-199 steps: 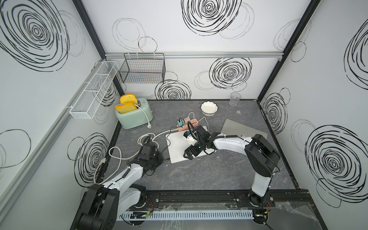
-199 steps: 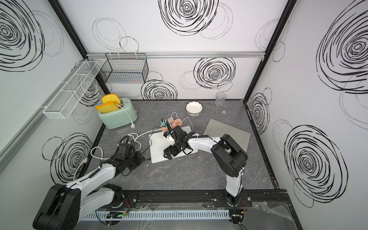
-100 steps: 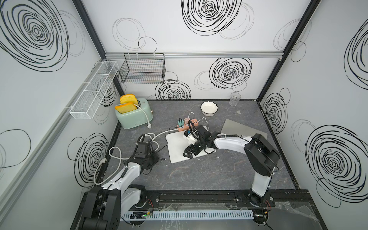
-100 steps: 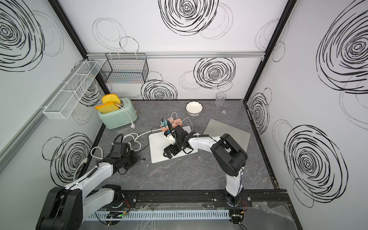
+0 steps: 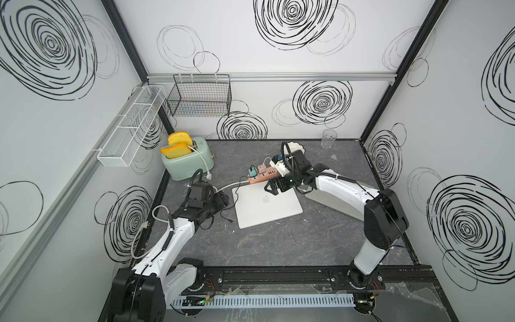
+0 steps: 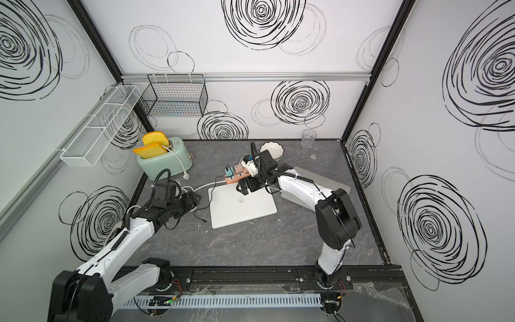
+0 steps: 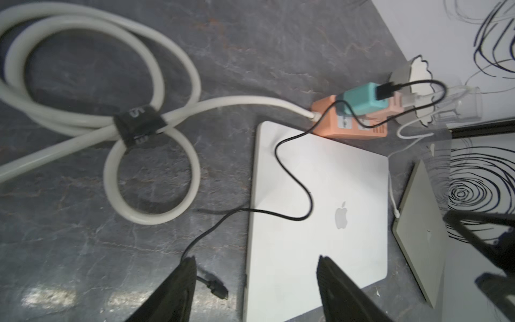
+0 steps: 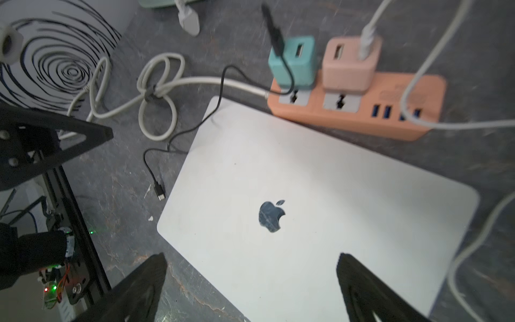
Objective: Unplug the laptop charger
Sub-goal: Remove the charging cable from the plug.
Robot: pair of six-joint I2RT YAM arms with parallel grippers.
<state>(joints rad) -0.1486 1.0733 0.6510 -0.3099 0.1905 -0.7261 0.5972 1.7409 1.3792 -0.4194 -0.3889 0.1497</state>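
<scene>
The limp black charger cable (image 7: 207, 230) is best gripped at its stiff USB-C plug (image 7: 216, 288), lying beside left fingers (image 7: 181, 287) spread empty; right fingers (image 8: 359, 278) likewise.

1. laptop (image 5: 267, 205): silver, lid shut, logo up, lying flat on the grey table near its middle. one back corner sits just beside the orange strip (image 5: 263, 178).
2. cable (image 8: 221, 92): thin and black. it leaves the adapter, crosses the laptop's corner and lid in loose curves, then runs off the edge onto the table.
3. plug (image 8: 160, 192): small and black with a metal tip. it lies free on the table just beside the laptop's side edge, not in any port.
4. adapter (image 8: 292, 62): a teal cube standing upright in the strip's end socket, with the cable's other end plugged into it.
</scene>
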